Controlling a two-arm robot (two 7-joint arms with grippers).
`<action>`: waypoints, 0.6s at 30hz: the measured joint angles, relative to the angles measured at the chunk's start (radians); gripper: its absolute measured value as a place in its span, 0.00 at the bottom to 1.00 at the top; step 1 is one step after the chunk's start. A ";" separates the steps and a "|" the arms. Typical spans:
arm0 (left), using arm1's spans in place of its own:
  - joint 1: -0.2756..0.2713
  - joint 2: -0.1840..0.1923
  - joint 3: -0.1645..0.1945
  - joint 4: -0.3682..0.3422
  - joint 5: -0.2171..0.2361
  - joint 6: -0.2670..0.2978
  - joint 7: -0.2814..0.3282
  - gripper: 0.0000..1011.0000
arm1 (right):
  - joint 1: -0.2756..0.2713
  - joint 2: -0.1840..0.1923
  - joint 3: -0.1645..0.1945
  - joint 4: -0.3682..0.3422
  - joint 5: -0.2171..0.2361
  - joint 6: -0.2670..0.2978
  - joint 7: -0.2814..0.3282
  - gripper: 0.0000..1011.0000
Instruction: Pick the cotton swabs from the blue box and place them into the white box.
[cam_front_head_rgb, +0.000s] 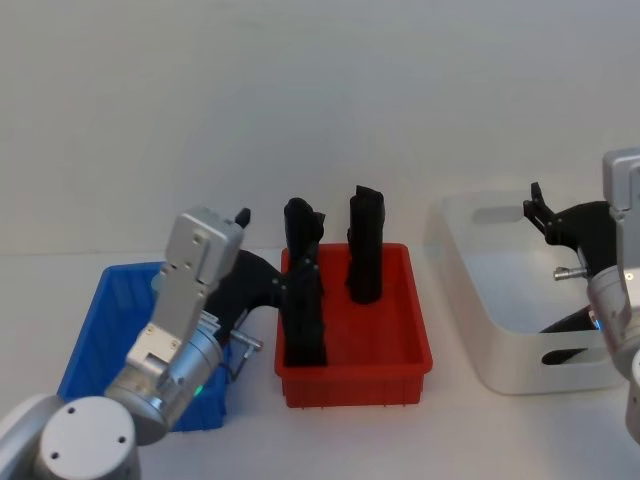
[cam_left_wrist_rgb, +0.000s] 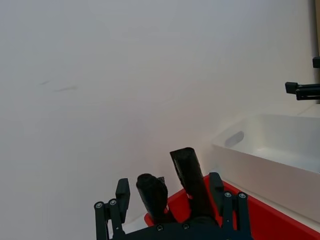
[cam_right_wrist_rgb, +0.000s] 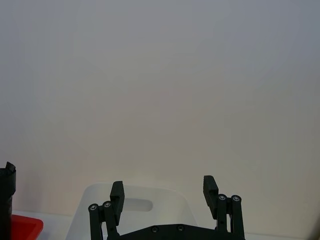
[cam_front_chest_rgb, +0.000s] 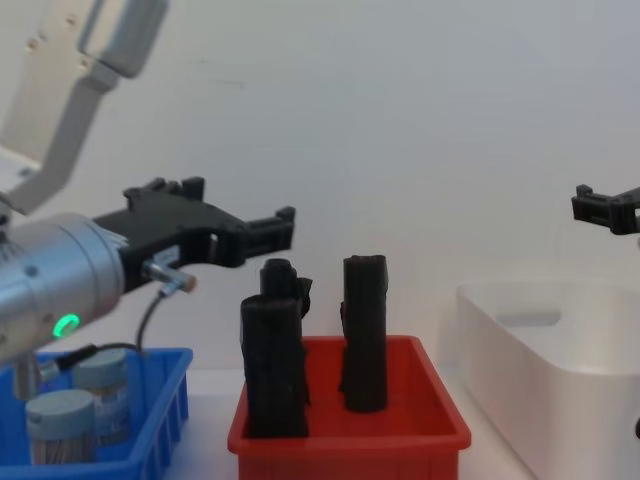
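Black rolls (cam_front_head_rgb: 365, 245) upright in red bin (cam_front_head_rgb: 400, 365)

Smooth plastic white box (cam_front_head_rgb: 510, 368), matt black rolls (cam_front_head_rgb: 365, 250)

bg: plain white wall (cam_front_head_rgb: 300, 100) | surf: white tabletop (cam_front_head_rgb: 470, 440) | light: even, diffuse | wall w/ faint scuffs (cam_left_wrist_rgb: 65, 89)

1. Soft, bright, even light fills every view; the plain pale wall (cam_right_wrist_rgb: 160, 75) shows no hard shadows
2. A faint shadow edges the shallow red plastic bin (cam_front_head_rgb: 355, 385) on the white tabletop (cam_front_head_rgb: 450, 430)
3. The tall black rolls (cam_front_chest_rgb: 364, 330) read as near-silhouettes
4. The large white plastic tub (cam_front_head_rgb: 505, 365) nearly blends into the tabletop
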 joint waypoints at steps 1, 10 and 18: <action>0.000 0.003 -0.003 -0.002 -0.003 0.000 -0.002 0.99 | 0.000 0.000 0.000 0.000 0.000 0.000 0.000 0.99; -0.004 0.042 -0.043 -0.015 -0.050 0.043 -0.038 0.99 | 0.000 0.000 0.000 0.001 -0.001 0.000 0.000 0.99; -0.008 0.071 -0.074 -0.018 -0.104 0.129 -0.070 0.99 | 0.000 0.000 0.000 0.002 -0.001 0.000 0.000 0.99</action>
